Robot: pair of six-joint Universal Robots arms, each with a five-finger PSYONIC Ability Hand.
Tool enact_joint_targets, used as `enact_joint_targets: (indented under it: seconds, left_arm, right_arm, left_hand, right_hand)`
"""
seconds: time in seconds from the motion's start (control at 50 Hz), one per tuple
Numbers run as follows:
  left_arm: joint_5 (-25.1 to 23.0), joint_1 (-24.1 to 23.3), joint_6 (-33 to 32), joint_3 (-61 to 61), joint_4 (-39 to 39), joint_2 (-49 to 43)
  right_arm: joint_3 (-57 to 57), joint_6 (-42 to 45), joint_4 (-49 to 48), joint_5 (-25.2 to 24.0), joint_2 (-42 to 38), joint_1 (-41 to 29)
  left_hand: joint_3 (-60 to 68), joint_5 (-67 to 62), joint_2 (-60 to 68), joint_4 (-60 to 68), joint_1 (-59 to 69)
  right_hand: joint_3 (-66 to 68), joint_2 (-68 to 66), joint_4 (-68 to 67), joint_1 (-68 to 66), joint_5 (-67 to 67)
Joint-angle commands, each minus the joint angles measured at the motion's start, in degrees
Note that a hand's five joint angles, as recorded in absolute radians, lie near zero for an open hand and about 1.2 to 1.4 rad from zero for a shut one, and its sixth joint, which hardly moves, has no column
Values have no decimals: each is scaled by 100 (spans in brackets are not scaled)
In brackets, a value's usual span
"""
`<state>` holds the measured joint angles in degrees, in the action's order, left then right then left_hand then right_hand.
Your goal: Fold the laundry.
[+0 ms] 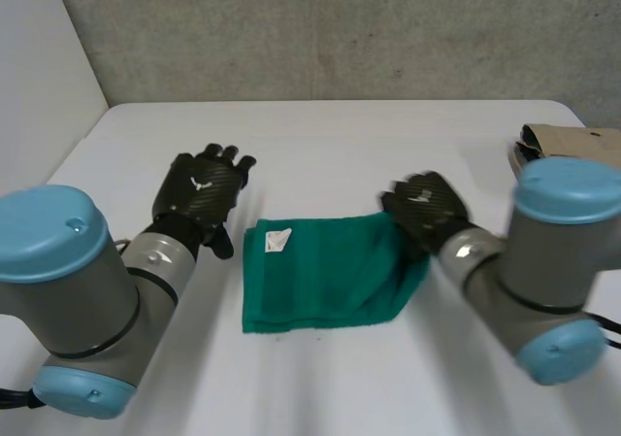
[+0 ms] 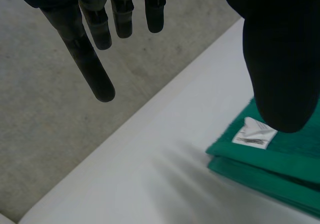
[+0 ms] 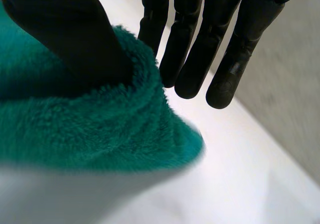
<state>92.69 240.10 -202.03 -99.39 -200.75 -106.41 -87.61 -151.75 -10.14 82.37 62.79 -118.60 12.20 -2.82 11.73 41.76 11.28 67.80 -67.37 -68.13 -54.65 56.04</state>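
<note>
A green towel (image 1: 320,276) is seen folded flat near the counter's (image 1: 340,135) middle, between the two hands, w/ a white label (image 1: 278,239) at its far corner on the left side.

The L hand (image 1: 202,191) is held just beside the towel's left edge, apart from it. Its fingers (image 2: 95,74) are kept straight and spread wide, nothing being held (the thumb (image 2: 280,59) is seen over the label corner in the wrist view, not touching).

The R hand (image 1: 427,208) is placed at the towel's far right corner. In its wrist view the thumb (image 3: 75,34) is sunk into the pile, and the cloth's edge is caught between it and the nearest of the straight fingers (image 3: 195,59); that corner is pulled up a little.

A brown flat item (image 1: 572,145) is seen at the counter's far right edge, well apart from the towel.
</note>
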Motion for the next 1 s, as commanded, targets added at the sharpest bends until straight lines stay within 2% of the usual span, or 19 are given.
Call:
enact_joint_targets:
  seconds: [0.02, 0.08, 0.1, 0.12, 0.14, 0.18, 0.2, 0.28, 0.4, 0.44, 0.54, 0.6, 0.66, 0.8, 0.84, 0.92, 1.0]
  left_arm:
    - [29, 318, 32, 8, -17, 217]
    - [82, 362, 59, 60, -34, 217]
    - [100, 371, 67, 78, -43, 208]
    - [117, 380, 76, 96, -43, 199]
    - [143, 388, 94, 113, -43, 191]
    - [187, 397, 190, 192, -43, 164]
    - [196, 389, 234, 227, -43, 164]
    - [196, 327, 585, 403, -25, 85]
    - [82, 38, 1385, 728, 167, -283]
    - [-75, -112, 1604, 807, 308, -415]
    - [-935, -464, 2176, 1211, 852, -915]
    - [-1113, -482, 2256, 1396, 1081, -1232]
    - [-1035, -482, 2238, 1677, 1371, -1663]
    - [-200, -429, 1984, 1889, 1917, -1857]
    - [72, -394, 1643, 1836, 1943, -1857]
    - [310, -341, 993, 1687, 1961, -1875]
    - [363, -359, 630, 1485, 1934, -1822]
  right_arm:
    - [991, 154, 82, -125, -706, -1577]
    - [1228, 172, 108, -318, -1093, -1886]
    - [1272, 129, 117, -353, -1146, -1904]
    - [1307, 58, 126, -423, -1164, -1913]
    - [1281, -12, 108, -441, -1147, -1904]
    - [1272, -249, 91, -433, -1068, -1913]
    - [1316, -615, 117, -407, -972, -1843]
    - [1185, -1530, 152, -266, -760, -1326]
    - [807, -2288, 293, 15, -233, -753]
    - [780, -2429, 450, 50, -154, -630]
    - [842, -2552, 811, 42, -171, -375]
    - [929, -2710, 873, 51, -285, -322]
    - [991, -2772, 899, 25, -416, -322]
    - [1114, -2720, 1040, -46, -636, -392]
    - [1184, -2737, 1057, -81, -742, -392]
    - [1298, -2720, 1066, -186, -926, -410]
    - [1430, -2711, 1075, -239, -1172, -471]
  left_hand:
    - [-220, 282, -173, -3176, -128]
    - [-220, 282, -173, -3176, -128]
    - [-220, 282, -173, -3176, -128]
    - [-220, 282, -173, -3176, -128]
    - [-220, 282, -173, -3176, -128]
    - [-220, 282, -173, -3176, -128]
    - [-220, 282, -173, -3176, -128]
    - [-220, 282, -173, -3176, -128]
    - [20, 42, 67, -2936, 112]
    - [36, 25, 84, -2920, 129]
    - [154, -92, 201, -2802, 247]
    - [171, -109, 218, -2785, 264]
    - [456, -395, 503, -2500, 549]
    - [440, -379, 488, -2515, 533]
    - [440, -379, 487, -2516, 533]
    - [323, -261, 370, -2633, 416]
    - [205, -143, 252, -2751, 298]
  right_hand:
    - [1220, -1263, -1187, -2535, 1396]
    - [1220, -1263, -1187, -2535, 1396]
    - [560, -603, -527, -1875, 736]
    - [-2544, 2501, 2577, 1229, -2368]
    - [-3824, 3781, 3857, 2509, -3648]
    - [-5494, 5451, 5527, 4179, -5318]
    - [-5780, 5737, 5813, 4465, -5604]
    - [-5780, 5737, 5813, 4465, -5604]
    - [-5780, 5737, 5813, 4465, -5604]
    - [-5780, 5737, 5813, 4465, -5604]
    - [-5780, 5737, 5813, 4465, -5604]
    - [-5780, 5737, 5813, 4465, -5604]
    - [-5780, 5737, 5813, 4465, -5604]
    - [-5780, 5737, 5813, 4465, -5604]
    - [-5780, 5737, 5813, 4465, -5604]
    - [-5780, 5737, 5813, 4465, -5604]
    - [-5780, 5737, 5813, 4465, -5604]
